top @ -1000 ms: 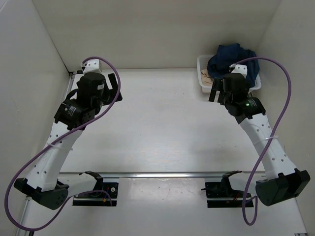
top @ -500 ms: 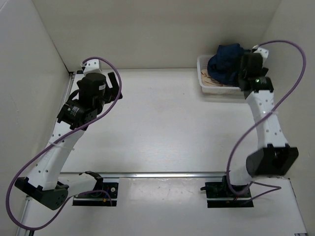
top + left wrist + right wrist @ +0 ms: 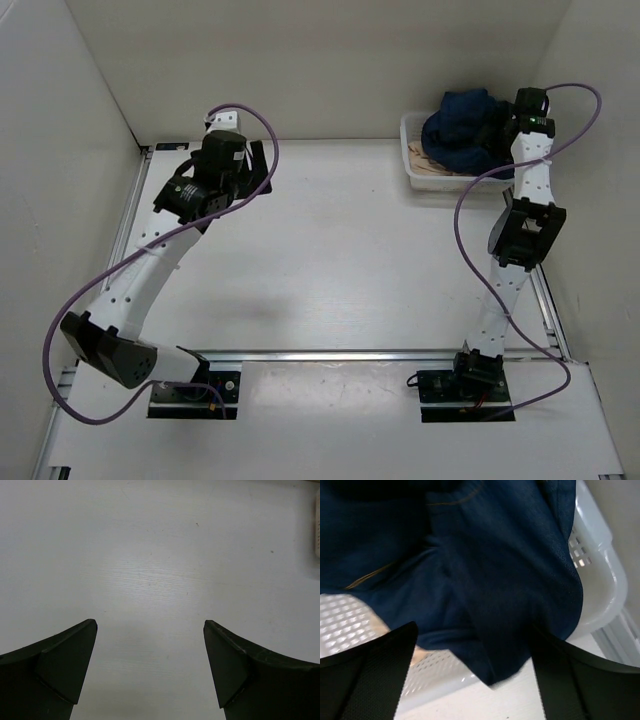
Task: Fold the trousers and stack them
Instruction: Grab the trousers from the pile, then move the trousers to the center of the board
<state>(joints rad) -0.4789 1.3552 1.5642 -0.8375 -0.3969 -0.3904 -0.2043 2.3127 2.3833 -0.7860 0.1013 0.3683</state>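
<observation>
The right gripper (image 3: 472, 632) hangs with its fingers spread wide and nothing pinched. The trousers (image 3: 495, 570) lie bunched just beneath and ahead of it, heaped in a white basket (image 3: 600, 585) whose rim shows to its right. The left gripper (image 3: 150, 625), also spread, faces the bare table (image 3: 160, 555), well apart from the trousers

It has the look of a robotics lab test cell: a bare white table (image 3: 340, 260) boxed in by plain white panels (image 3: 300, 60), two arms bolted along a metal rail (image 3: 330, 353), and purple cables (image 3: 240, 105) looping loose.
</observation>
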